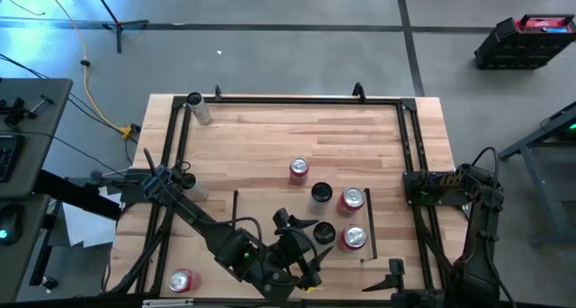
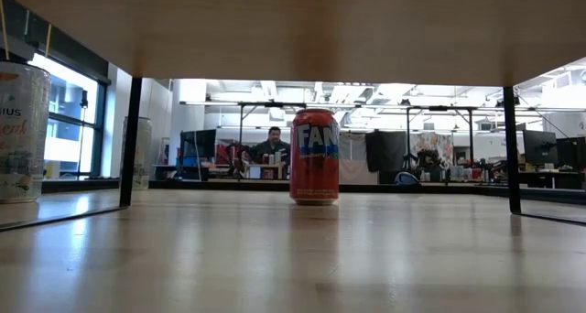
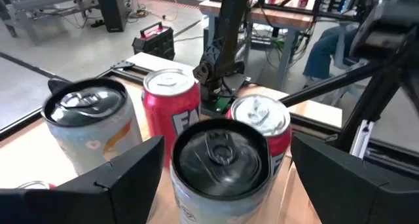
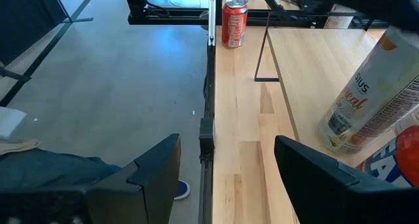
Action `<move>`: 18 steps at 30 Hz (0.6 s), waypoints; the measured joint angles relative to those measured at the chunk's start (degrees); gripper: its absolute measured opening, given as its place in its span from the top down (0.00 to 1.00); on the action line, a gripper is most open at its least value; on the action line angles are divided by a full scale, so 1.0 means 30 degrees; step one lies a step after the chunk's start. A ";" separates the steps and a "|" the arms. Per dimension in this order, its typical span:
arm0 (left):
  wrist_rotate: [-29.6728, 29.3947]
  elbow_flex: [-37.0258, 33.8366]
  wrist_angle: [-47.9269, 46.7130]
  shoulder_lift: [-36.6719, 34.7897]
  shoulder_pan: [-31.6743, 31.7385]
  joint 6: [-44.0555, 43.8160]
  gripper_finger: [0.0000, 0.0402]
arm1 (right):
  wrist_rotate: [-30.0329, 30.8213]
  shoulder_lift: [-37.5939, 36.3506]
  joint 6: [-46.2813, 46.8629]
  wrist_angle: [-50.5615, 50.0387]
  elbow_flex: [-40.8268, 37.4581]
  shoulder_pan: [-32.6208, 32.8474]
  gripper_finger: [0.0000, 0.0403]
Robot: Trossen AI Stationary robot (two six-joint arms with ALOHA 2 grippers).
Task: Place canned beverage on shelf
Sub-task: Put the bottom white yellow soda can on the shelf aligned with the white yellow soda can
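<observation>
**Left pincer straddles a can on the shelf, loose cans left on the table**

Here's the left pincer (image 1: 310, 240), over the near side of the shelf (image 1: 270, 209), fingers apart on either side of a dark-topped can (image 3: 219, 160). That can stands upright on the panel, and I see a sliver of gap on each side, so this is no grip. Three more are parked right beside it: a second dark-top (image 3: 85, 119) and two red cans (image 3: 171, 99) (image 3: 262, 122). That makes four on the shelf by my count, bunched toward its right rail.

What's left? A red can (image 1: 181, 280) sits at the table's near-left corner, well clear of the shelf, and another red one (image 1: 299, 169) stands just past the far edge, apparently on the table. A pale can (image 1: 200, 110) stands up by the far-left corner. I'd call the job about halfway, with those stragglers to fetch.

The right pincer (image 4: 226, 165) waits at the near-right edge, fingers apart, nothing between them.

Now the views. Only the overhead gives the full headcount and the layout. The left wrist camera shows the gap between fingers and can. The low camera peers beneath a pale board and catches the far red can's label (image 2: 314, 157), which reads as a "FAN" brand, plus a person seated in the room behind. The right wrist looks along the near edge and shows the corner can (image 4: 234, 22) standing upright.
</observation>
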 joint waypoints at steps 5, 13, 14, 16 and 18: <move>-0.0116 0.0000 -0.0107 -0.0309 -0.0182 0.0227 0.20 | 0.0000 0.0000 0.0197 0.0000 0.0000 0.0000 0.42; -0.0172 -0.0007 -0.0042 -0.0893 -0.1000 0.2039 0.20 | 0.0363 0.0000 0.0159 0.0000 0.0000 0.0000 0.42; -0.0402 -0.0007 -0.0054 -0.1029 -0.1226 0.2272 0.20 | 0.0772 0.0000 -0.0046 -0.0007 0.0000 0.0000 0.42; -0.1037 -0.0007 -0.0040 -0.1206 -0.1644 0.2664 0.20 | 0.1655 0.0000 -0.0448 -0.0002 0.0000 -0.0122 0.42; -0.1745 -0.0007 -0.0105 -0.1370 -0.2105 0.2860 0.20 | 0.2516 0.0000 -0.0974 -0.0007 0.0000 -0.0290 0.42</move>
